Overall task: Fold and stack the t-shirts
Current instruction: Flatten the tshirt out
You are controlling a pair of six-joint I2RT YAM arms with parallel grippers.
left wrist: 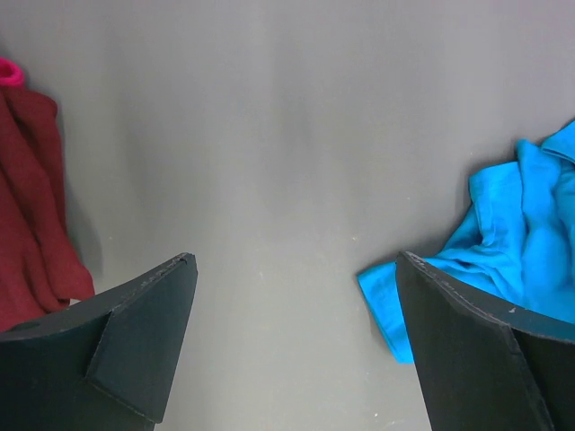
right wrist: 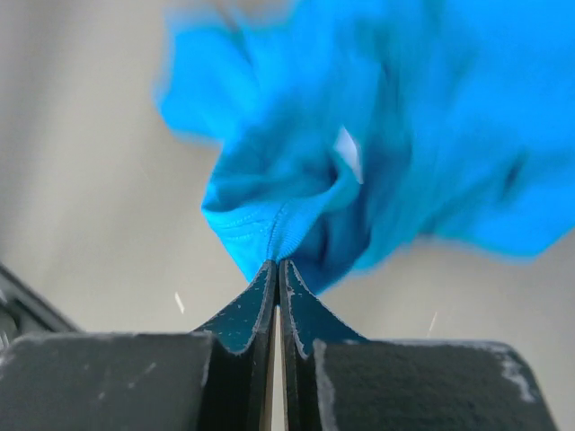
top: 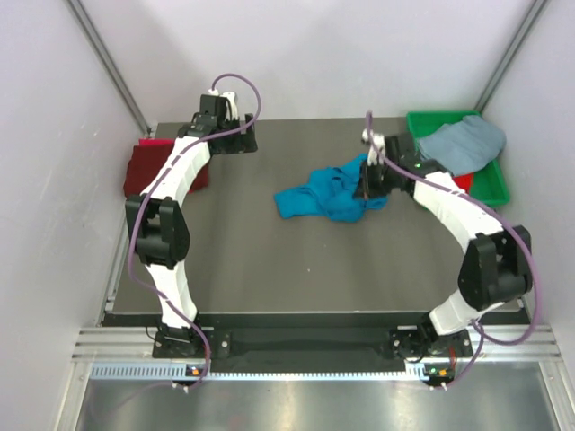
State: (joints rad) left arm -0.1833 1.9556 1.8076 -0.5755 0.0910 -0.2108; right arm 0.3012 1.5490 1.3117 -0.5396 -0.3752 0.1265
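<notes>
Turquoise t-shirt (right wrist: 377,135), right wrist view: blurred except at the fingertips; cloth runs off the 12 and 3 o'clock edges.
Turquoise t-shirt, left wrist view: cut at the 3 o'clock edge; lower part behind a finger (left wrist: 476,350) of the left gripper (left wrist: 295,260).
Turquoise t-shirt, top view: 3 o'clock end covered by the right gripper (top: 365,187).
Maroon t-shirt (left wrist: 31,206): cut at the 9 o'clock edge; in the top view the left arm (top: 180,175) crosses it.
Pink patch (left wrist: 7,70): sliver at the 9 o'clock edge; not identifiable.
Red t-shirt (top: 463,182): mostly buried under the grey-blue t-shirt (top: 463,144) in the green bin (top: 492,184), table's 2 o'clock.
</notes>
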